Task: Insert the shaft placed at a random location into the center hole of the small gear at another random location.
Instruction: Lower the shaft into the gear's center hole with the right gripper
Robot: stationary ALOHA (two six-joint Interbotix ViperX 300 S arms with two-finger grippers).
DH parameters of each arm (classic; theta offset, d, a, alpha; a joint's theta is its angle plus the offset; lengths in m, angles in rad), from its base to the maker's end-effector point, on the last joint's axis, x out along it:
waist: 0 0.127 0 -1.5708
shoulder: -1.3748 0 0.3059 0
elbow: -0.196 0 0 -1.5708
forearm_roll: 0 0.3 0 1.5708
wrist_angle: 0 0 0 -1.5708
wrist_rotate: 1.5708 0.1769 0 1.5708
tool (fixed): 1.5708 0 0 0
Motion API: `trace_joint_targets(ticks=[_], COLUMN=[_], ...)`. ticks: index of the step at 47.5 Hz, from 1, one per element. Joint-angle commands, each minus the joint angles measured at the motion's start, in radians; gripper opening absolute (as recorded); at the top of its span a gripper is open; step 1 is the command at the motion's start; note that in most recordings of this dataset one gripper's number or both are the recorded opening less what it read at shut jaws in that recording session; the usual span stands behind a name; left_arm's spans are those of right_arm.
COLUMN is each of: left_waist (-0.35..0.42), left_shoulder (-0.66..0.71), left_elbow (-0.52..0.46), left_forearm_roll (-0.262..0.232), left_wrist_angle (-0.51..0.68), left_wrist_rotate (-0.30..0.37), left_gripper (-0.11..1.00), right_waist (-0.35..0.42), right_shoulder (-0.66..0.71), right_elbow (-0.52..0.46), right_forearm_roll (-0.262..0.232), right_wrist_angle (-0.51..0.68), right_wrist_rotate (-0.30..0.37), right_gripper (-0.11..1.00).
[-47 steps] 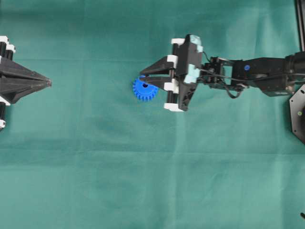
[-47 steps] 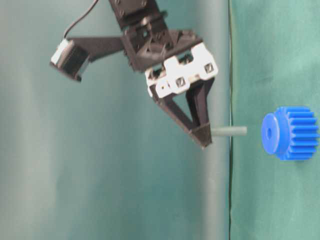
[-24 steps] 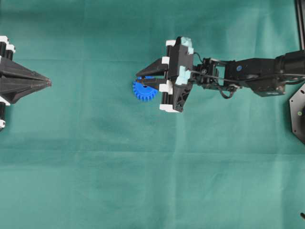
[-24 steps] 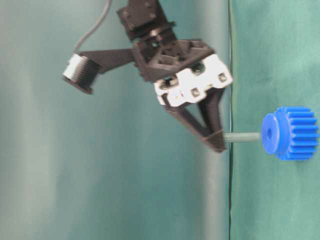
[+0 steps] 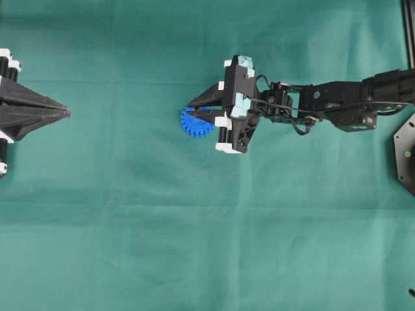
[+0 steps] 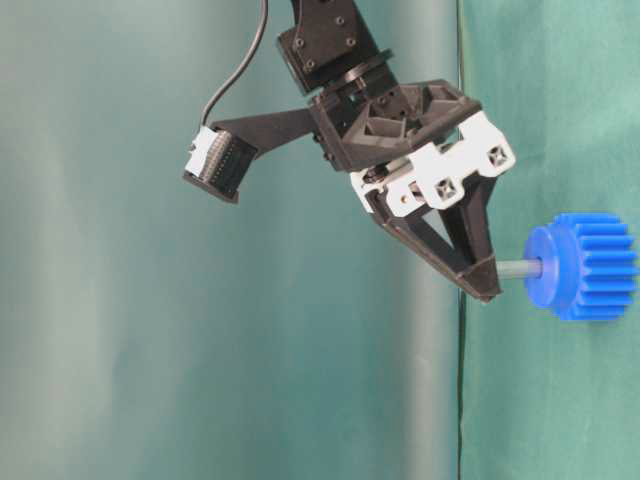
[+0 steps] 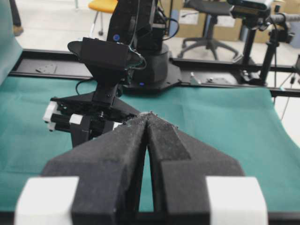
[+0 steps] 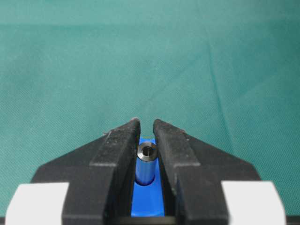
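Note:
The small gear (image 5: 193,124) is bright blue and lies flat on the green cloth near the middle. My right gripper (image 5: 197,109) hovers over it, shut on the shaft (image 6: 517,268), a thin grey pin. In the table-level view the shaft runs from the fingertips (image 6: 483,284) straight to the gear's hub (image 6: 545,270). Its far end meets the center hole, which is hidden by it. In the right wrist view the shaft (image 8: 146,164) stands between the fingers with the blue gear (image 8: 147,204) below. My left gripper (image 5: 63,112) rests shut at the far left, empty (image 7: 149,115).
Green cloth (image 5: 194,227) covers the whole table. The right arm (image 5: 324,103) reaches in from the right edge. A black base plate (image 5: 405,152) sits at the far right. In the left wrist view the right arm's base (image 7: 145,61) stands at the table's far side.
My right gripper has come down toward the gear with the shaft. The shaft's tip went from a gap short of the hub to meeting the hub's center. The left arm has not moved.

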Motion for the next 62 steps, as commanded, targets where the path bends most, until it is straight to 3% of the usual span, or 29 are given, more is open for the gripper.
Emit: trace_joint_targets(ticks=[1,62], left_waist=[-0.002,0.000], left_shoulder=[0.003,0.005], left_elbow=[-0.011,-0.009], left_forearm_roll=[0.000,0.000], left_wrist_angle=[-0.011,-0.009], left_wrist_rotate=[0.000,0.000], left_gripper=[-0.01,-0.01], right_waist=[-0.003,-0.005], right_shoulder=[-0.014,0.052], right_elbow=[-0.023,-0.018], right_forearm_roll=[0.003,0.003], right_wrist_angle=[-0.012,-0.035], right_wrist_rotate=[0.002,0.002], right_gripper=[0.14,0.13])
